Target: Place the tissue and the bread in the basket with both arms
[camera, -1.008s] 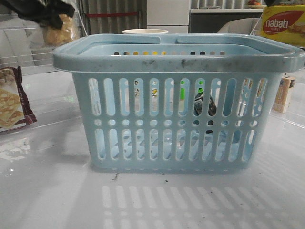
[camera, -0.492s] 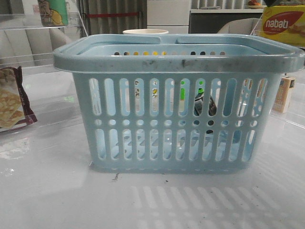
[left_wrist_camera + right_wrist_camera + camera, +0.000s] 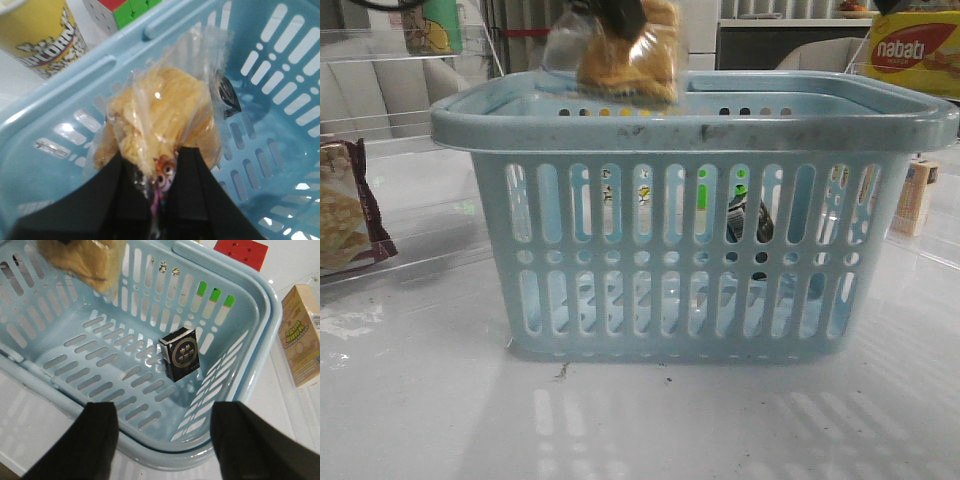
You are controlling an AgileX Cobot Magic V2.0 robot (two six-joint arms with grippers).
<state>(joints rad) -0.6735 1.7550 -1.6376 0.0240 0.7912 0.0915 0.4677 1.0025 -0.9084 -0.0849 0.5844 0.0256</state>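
Underneath, glossy white table bears the basket

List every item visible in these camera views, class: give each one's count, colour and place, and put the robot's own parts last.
light-blue slotted plastic basket: 1, centre of table
golden-brown bread in clear wrapper: 1, held above basket
small black tissue packet: 1, on basket floor
maroon cracker packet: 1, table's left edge
yellow popcorn cup: 1, beyond basket
multicoloured puzzle cube: 1, beside cup
pale beige carton: 1, right of basket
yellow-red Nabati box: 1, back right
left claw: black, shut on bread wrapper
right claw: black, open, above basket rim
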